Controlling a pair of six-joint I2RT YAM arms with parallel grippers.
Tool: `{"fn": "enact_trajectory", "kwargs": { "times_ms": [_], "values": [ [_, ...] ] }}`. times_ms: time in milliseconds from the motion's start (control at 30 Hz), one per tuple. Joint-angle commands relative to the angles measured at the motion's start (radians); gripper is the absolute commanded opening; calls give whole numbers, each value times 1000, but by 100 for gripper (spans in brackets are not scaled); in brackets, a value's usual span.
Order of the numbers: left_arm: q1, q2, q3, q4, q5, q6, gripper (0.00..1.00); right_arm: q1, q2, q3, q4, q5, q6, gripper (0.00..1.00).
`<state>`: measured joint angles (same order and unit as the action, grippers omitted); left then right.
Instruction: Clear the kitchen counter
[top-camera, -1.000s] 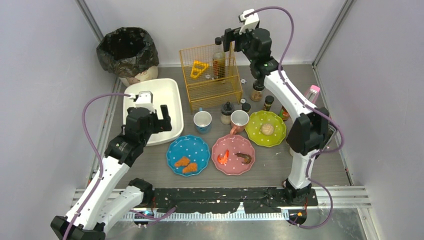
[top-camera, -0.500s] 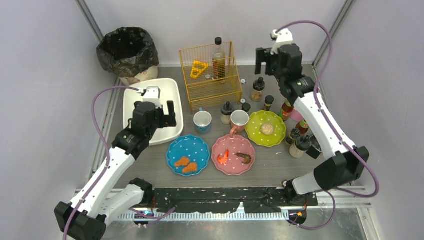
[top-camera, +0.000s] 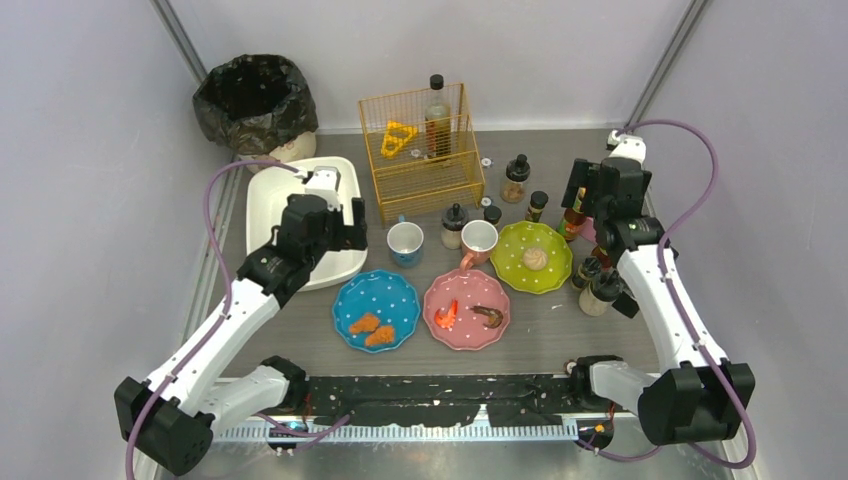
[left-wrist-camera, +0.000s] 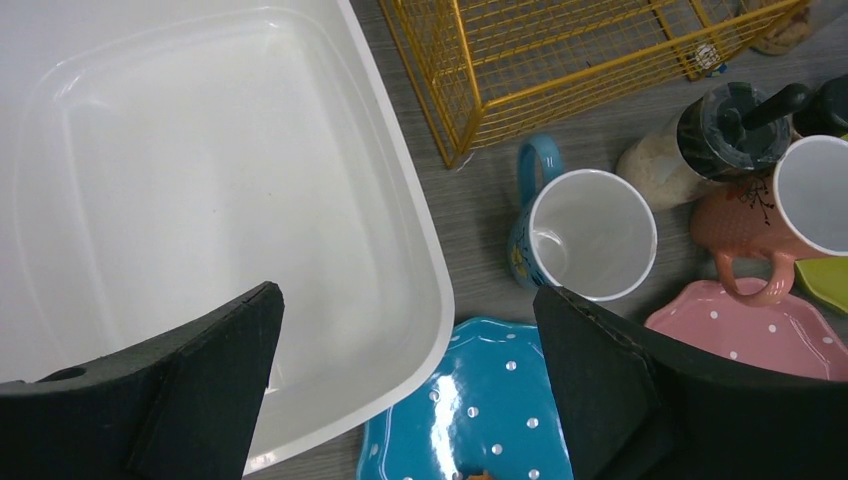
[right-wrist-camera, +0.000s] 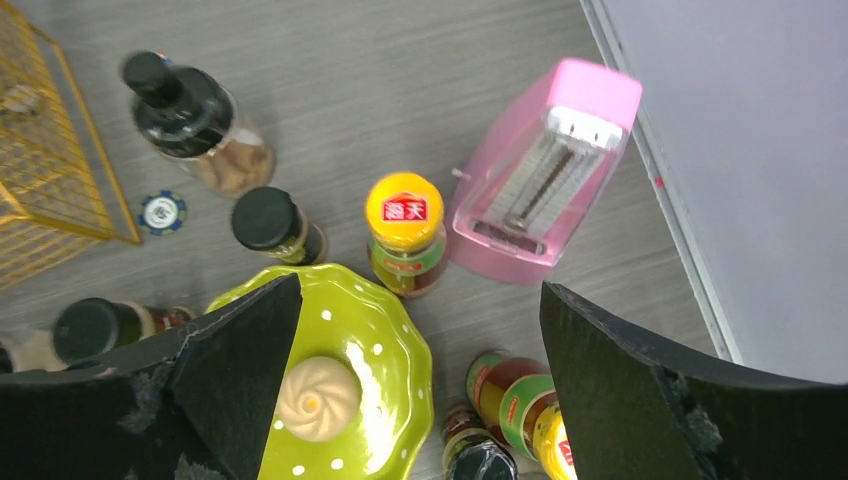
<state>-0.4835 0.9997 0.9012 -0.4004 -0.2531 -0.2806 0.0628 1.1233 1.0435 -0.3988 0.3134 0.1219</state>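
– Worktop (top-camera: 545, 325) lies under both arms, loaded almost edge to edge. How do the grippers stand?
– Both are spread wide and hold nothing. The right gripper (right-wrist-camera: 420, 288) hovers over the yellow-capped bottle (right-wrist-camera: 404, 225). The left gripper (left-wrist-camera: 405, 295) hangs over the rim of the white tub (left-wrist-camera: 200, 180), near the blue mug (left-wrist-camera: 585, 235).
– Bottle next, then?
– Likely. Drop straight down and close below the cap. The pink box (right-wrist-camera: 535, 175) is just beside it and the green plate (right-wrist-camera: 370, 330) is near, so keep the fingers off both.
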Motion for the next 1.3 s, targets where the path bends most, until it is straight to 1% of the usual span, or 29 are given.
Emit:
{"fn": "enact_trajectory", "kwargs": {
  "times_ms": [0, 167, 267, 400, 533, 733, 867, 900, 933, 967, 1000, 1033, 1067, 1100, 1133, 1200, 1267],
  "values": [
    [-4, -8, 48, 39, 16, -6, 99, -32, 5, -76, 140, 16, 30, 93],
    [-3, -22, 38, 24, 17, -15, 100, -39, 46, -161, 319, -40, 22, 89],
    [-4, -32, 31, 25, 19, -18, 100, -43, 90, -201, 432, -46, 17, 86],
    [-4, -49, 18, 28, 13, -17, 99, -44, 149, -237, 534, -64, -8, 81],
    [-4, -61, 5, 30, 3, -14, 100, -61, 173, -264, 593, -75, -28, 73],
    [-4, -65, 0, 36, -7, -1, 99, -63, 189, -291, 611, -59, -39, 70],
    [-4, -63, 1, 36, -12, 7, 99, -63, 190, -301, 611, -67, -48, 58],
    [-4, -61, 3, 37, -14, 8, 99, -63, 184, -303, 608, -70, -49, 52],
    [-4, -61, 4, 37, -14, 9, 99, -63, 181, -303, 605, -77, -50, 49],
    [-4, -60, 8, 35, -14, 11, 99, -63, 170, -301, 600, -80, -51, 42],
    [-4, -58, 10, 34, -14, 11, 99, -63, 164, -300, 595, -87, -53, 39],
    [-4, -57, 12, 33, -14, 12, 99, -63, 150, -293, 584, -91, -55, 32],
    [-4, -55, 15, 32, -14, 14, 99, -63, 142, -287, 576, -103, -56, 29],
    [-4, -54, 19, 32, -14, 15, 99, -63, 129, -270, 558, -109, -59, 23],
    [-4, -51, 21, 31, -15, 17, 99, -63, 117, -258, 547, -123, -59, 20],
    [-4, -46, 28, 33, -14, 18, 99, -63, 103, -214, 506, -135, -65, 9],
    [-4, -42, 36, 33, -13, 18, 99, -63, 89, -158, 450, -133, -74, 6]
  ]
}}
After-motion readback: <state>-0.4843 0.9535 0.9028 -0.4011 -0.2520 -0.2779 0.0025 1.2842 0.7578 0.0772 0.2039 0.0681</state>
